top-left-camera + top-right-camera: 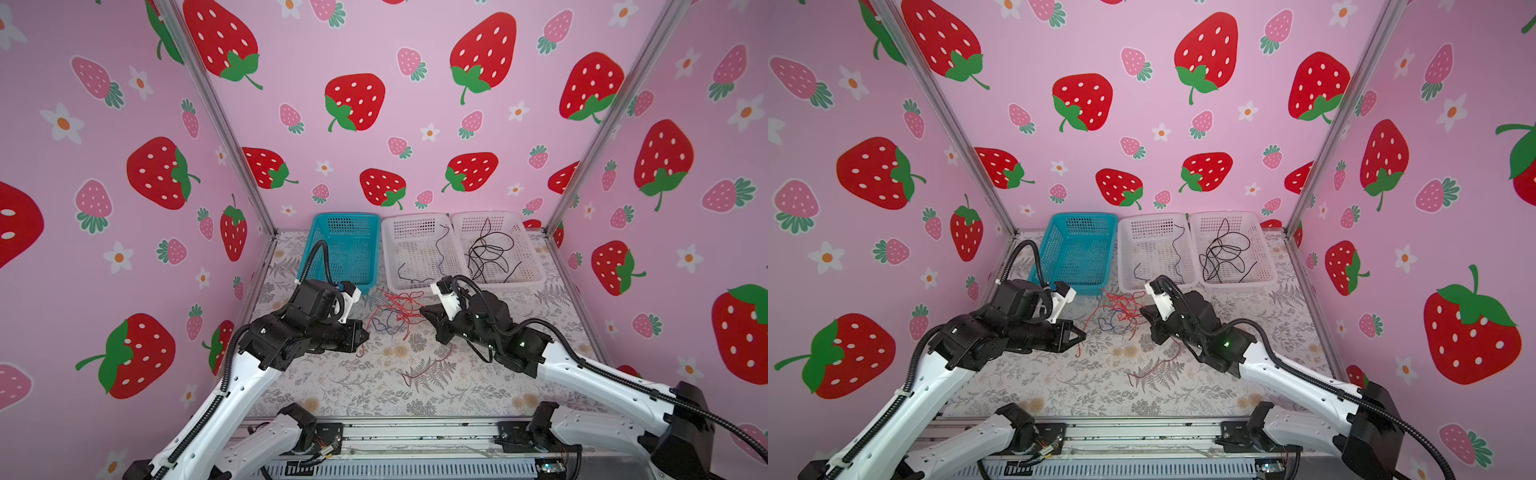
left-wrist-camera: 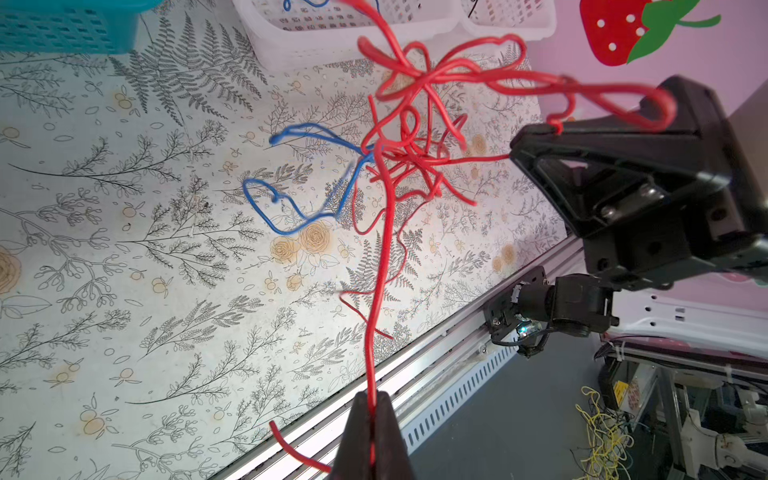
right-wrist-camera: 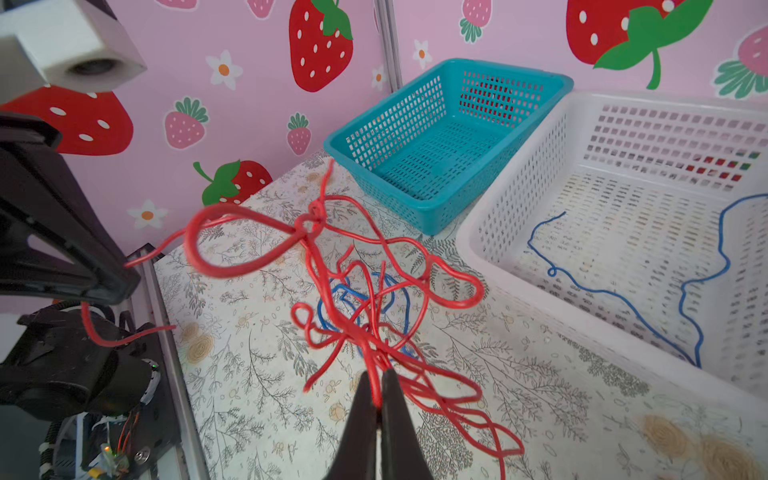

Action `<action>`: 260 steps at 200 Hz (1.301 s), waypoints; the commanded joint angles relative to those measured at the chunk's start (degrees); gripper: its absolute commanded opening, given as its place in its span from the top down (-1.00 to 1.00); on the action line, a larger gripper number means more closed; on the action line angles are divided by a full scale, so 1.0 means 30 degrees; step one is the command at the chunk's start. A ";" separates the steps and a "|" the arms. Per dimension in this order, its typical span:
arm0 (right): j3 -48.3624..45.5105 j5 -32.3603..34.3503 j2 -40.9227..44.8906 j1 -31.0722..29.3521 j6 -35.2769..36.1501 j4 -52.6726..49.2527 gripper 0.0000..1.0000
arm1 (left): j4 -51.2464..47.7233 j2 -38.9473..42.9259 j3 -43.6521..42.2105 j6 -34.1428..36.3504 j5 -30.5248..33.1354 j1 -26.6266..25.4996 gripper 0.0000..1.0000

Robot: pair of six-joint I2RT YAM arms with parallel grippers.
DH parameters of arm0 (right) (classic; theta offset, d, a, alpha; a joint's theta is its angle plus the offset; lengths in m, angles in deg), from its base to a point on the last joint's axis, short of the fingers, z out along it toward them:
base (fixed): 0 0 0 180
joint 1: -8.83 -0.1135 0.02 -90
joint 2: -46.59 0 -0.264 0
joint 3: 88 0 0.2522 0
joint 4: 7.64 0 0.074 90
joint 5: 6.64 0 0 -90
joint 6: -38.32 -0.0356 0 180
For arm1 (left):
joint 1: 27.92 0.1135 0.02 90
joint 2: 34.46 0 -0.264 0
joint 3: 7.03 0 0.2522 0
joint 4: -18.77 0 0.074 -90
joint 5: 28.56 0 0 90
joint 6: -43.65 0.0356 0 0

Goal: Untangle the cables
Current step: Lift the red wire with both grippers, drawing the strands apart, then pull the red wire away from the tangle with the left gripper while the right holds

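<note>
Floral-print surface (image 1: 353, 386) | pink strawberry-print walls (image 1: 415, 62) | left hand (image 2: 374, 405), right hand (image 3: 379, 392): each clenched on thin red cable tangle (image 2: 415, 158)

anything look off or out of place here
Yes: a blue cable is snarled in the red tangle that the left pincer and right pincer grip between them, though another blue cable lies alone in the middle white basket.
</note>
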 commanded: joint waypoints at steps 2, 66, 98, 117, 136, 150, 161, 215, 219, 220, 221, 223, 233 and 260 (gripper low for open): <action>0.0360 0.1562 -0.0078 -0.0068 0.0970 -0.0588 1.00 | -0.1933 0.0343 0.0341 0.1079 -0.0215 0.0030 1.00; -0.0140 0.2446 0.1130 0.0296 0.0342 -0.0066 1.00 | -0.4644 0.0390 -0.0142 0.2979 -0.1458 -0.0490 1.00; -0.0090 -0.0624 0.0198 0.0274 0.0444 0.1770 1.00 | -0.4286 0.0160 -0.0222 0.2687 -0.1399 -0.2514 1.00; 0.0603 -0.1502 -0.0805 0.0200 0.0810 0.1883 1.00 | -0.3803 -0.0159 -0.0223 0.2518 -0.1469 -0.3356 1.00; 0.1161 -0.1147 -0.1467 0.0137 0.0991 0.1803 1.00 | -0.3550 -0.0531 -0.0209 0.2585 -0.1750 -0.3879 1.00; 0.1434 -0.0843 -0.1864 0.0137 0.1028 0.1794 1.00 | -0.3404 -0.0668 -0.0196 0.2690 -0.1858 -0.4049 1.00; 0.1601 -0.1069 -0.2235 0.0110 0.1030 0.1913 1.00 | -0.3042 -0.0607 -0.0262 0.2759 -0.2386 -0.4090 1.00; 0.2109 0.3350 -0.3791 0.0066 -0.0218 0.1178 1.00 | -0.1544 0.0419 -0.0378 0.2637 -0.4582 -0.4174 1.00; 0.2094 0.3567 -0.3857 0.0195 -0.0350 0.1048 1.00 | -0.1550 0.0585 -0.0328 0.2640 -0.4782 -0.4173 1.00; 0.2076 0.3596 -0.3862 0.0254 -0.0350 0.1026 1.00 | -0.1572 0.0620 -0.0306 0.2653 -0.4799 -0.4158 1.00; 0.2066 0.3626 -0.3879 0.0283 -0.0408 0.1015 1.00 | -0.1597 0.0653 -0.0295 0.2645 -0.4837 -0.4165 1.00; 0.2045 0.3677 -0.3900 0.0342 -0.0535 0.0926 1.00 | -0.1631 0.0729 -0.0265 0.2676 -0.4902 -0.4163 1.00; 0.1848 0.3949 -0.3902 0.1061 -0.1432 0.0511 1.00 | -0.1922 0.1081 -0.0030 0.2849 -0.4915 -0.4149 1.00; 0.0332 0.1708 -0.3651 0.3768 -0.3872 0.0540 1.00 | -0.2343 0.2214 0.0651 0.2927 -0.4669 -0.3878 1.00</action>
